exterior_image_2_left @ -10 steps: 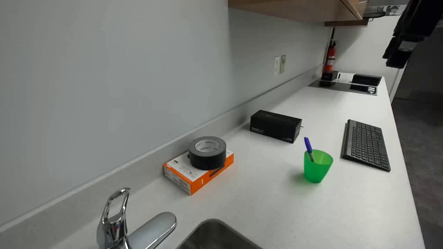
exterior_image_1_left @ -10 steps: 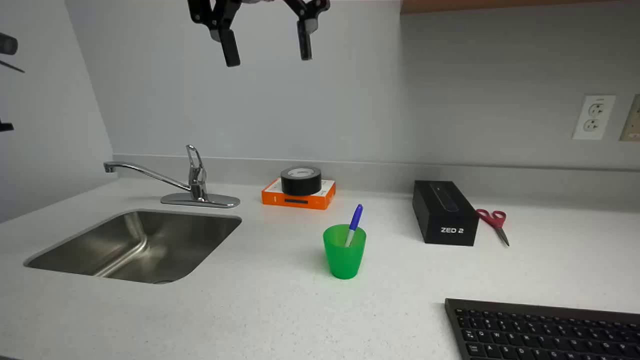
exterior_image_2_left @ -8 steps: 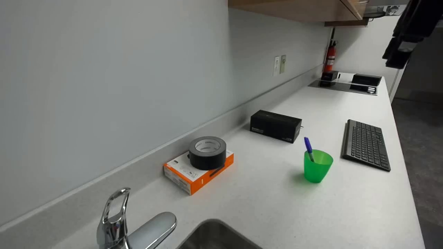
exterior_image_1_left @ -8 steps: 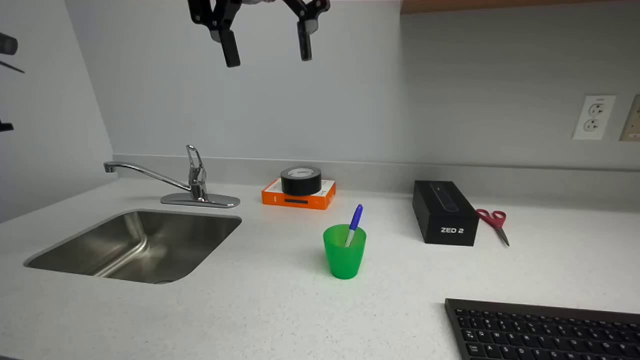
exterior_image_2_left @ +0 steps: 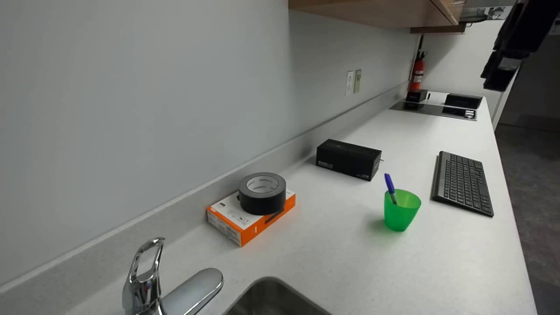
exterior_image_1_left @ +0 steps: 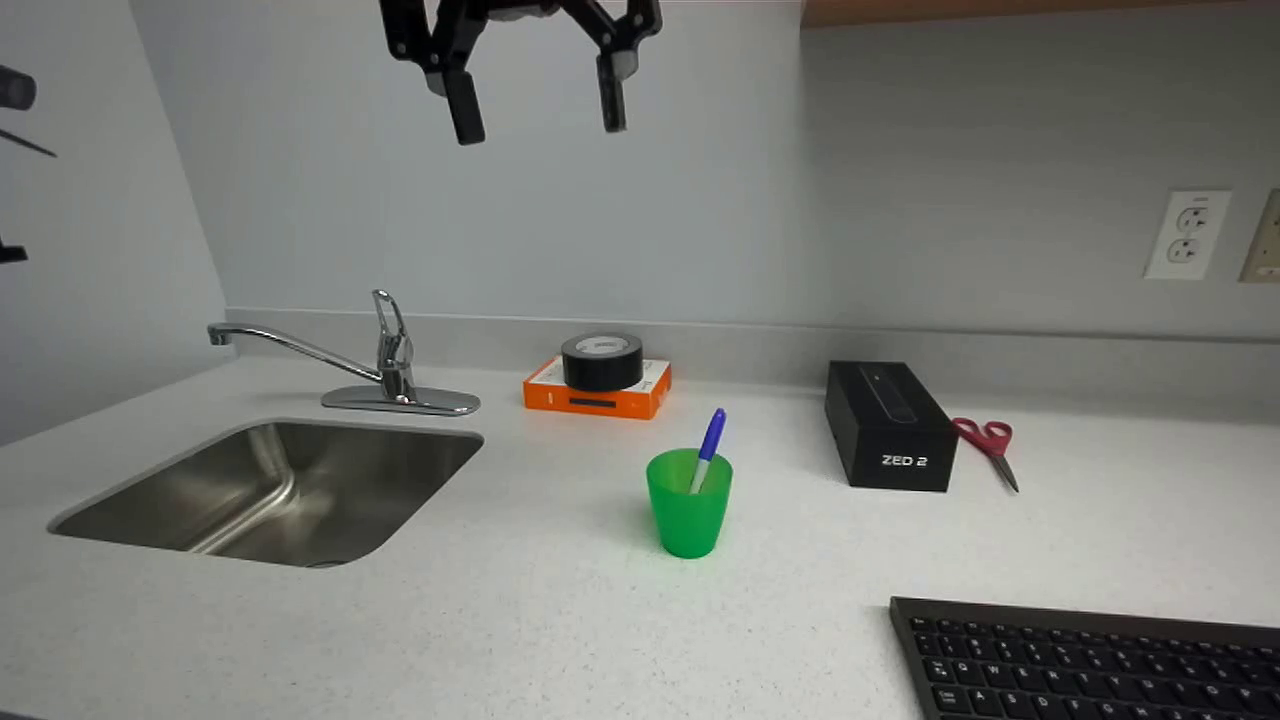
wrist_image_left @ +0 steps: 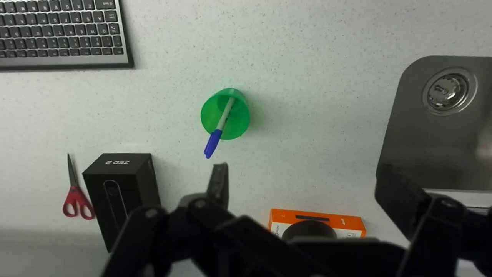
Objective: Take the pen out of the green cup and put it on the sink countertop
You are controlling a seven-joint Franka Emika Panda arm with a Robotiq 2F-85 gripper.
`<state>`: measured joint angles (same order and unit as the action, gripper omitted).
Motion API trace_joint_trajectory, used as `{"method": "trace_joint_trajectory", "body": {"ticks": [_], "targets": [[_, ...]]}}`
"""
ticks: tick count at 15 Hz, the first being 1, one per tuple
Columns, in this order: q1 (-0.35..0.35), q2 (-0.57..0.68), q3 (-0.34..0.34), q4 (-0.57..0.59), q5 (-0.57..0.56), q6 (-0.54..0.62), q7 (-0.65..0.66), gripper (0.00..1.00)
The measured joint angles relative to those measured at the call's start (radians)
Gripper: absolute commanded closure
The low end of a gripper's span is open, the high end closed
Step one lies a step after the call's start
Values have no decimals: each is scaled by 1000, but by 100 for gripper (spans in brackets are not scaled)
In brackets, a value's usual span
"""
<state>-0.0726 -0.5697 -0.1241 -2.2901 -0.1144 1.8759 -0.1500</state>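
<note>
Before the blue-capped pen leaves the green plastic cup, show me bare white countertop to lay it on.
Bare countertop lies between the cup and the steel sink, and between the cup and the flat black keyboard. Crowded along the wall: a black tape roll atop an orange-and-white box, then a black rectangular box with red-handled scissors close by.

In an exterior view, the top edge cuts off the gripper (exterior_image_1_left: 543,136) above the fingers (exterior_image_1_left: 463,108); well below them, the green cup (exterior_image_1_left: 688,515) hides the lower end of the pen (exterior_image_1_left: 711,438) from us there. In the wrist view the fingers blur; between them, we lose part of the tape roll (wrist_image_left: 309,229) behind the gripper. One finger covers a corner of the sink (wrist_image_left: 419,142), cut by the view's edge.
</note>
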Motion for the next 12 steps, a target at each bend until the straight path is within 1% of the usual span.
{"method": "trace_joint_trajectory", "body": {"ticks": [3, 7, 10, 12], "targets": [[-9, 65, -3, -27, -23, 42, 14, 0], [-46, 212, -15, -72, -61, 174, 42, 0], [-73, 322, -34, -80, -69, 262, 54, 0], [-80, 366, -44, -73, -69, 272, 54, 0]]}}
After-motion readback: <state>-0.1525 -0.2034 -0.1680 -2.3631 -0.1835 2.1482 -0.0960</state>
